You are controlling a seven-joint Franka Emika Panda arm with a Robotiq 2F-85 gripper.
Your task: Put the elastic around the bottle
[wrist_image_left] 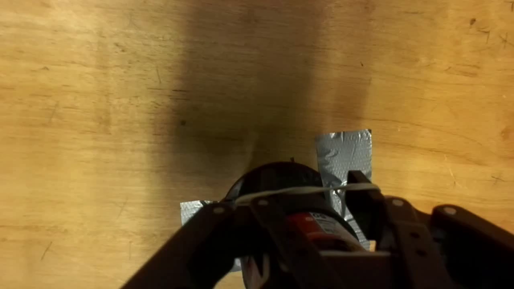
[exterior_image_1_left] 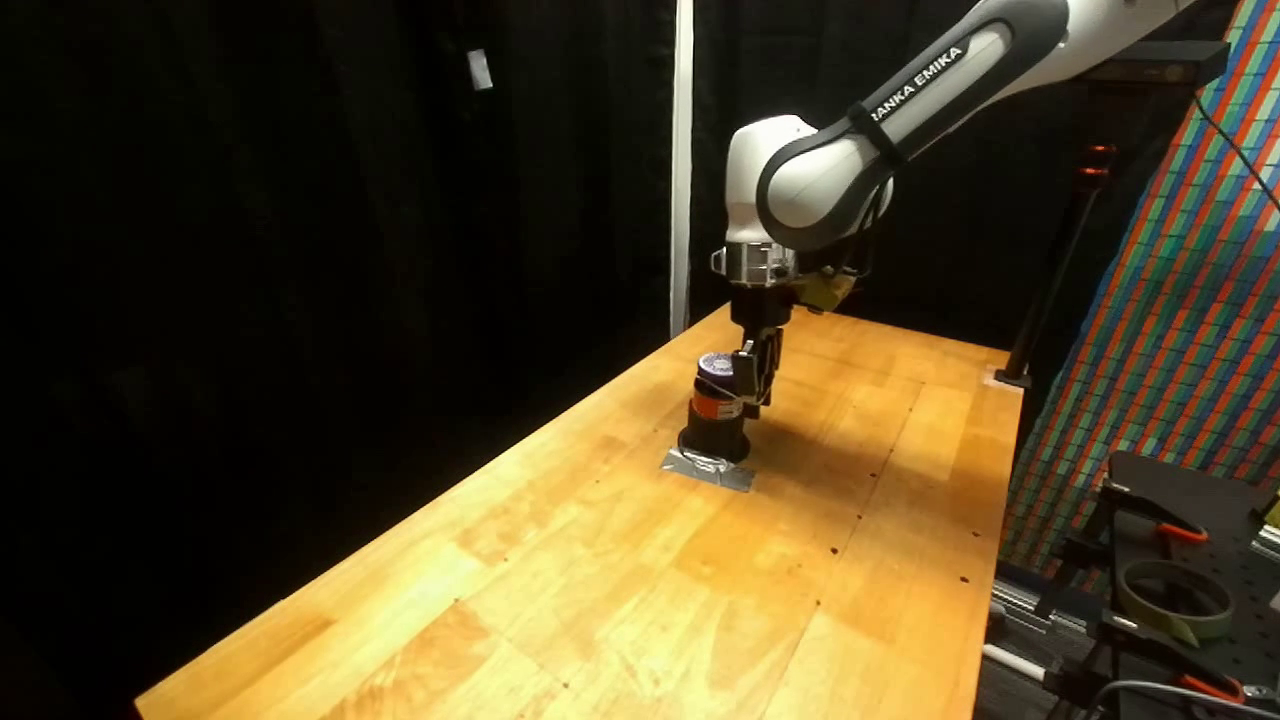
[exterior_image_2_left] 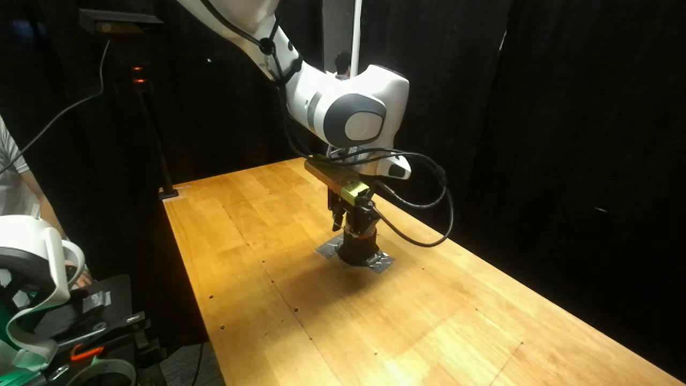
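Nearest, in the wrist view, the elastic [wrist_image_left: 303,189] is held as a loop by the gripper [wrist_image_left: 301,200], whose fingers [wrist_image_left: 363,208] are spread well apart; probably it is stretched like this so that enough room is made for the bottle [exterior_image_1_left: 714,408]. The bottle is found upright, just beside the fingers and partly covered by them from above. Whether it is already surrounded by the elastic cannot be told: in an exterior view a thin line is seen across it, below its top, but its far side is hidden. Silver tape [exterior_image_2_left: 382,262] is laid at two sides of its wide foot, down onto the table [exterior_image_1_left: 640,600], presumably in order that the bottle is not dragged or tipped when the elastic is pulled against it. As for the looks, the elastic is seen thin and pale, drawn nearly straight between the fingers. The bottle is dark and squat, and it is marked by an orange-red band with a white printed patch; above this, a purplish top with a paler face is shown.
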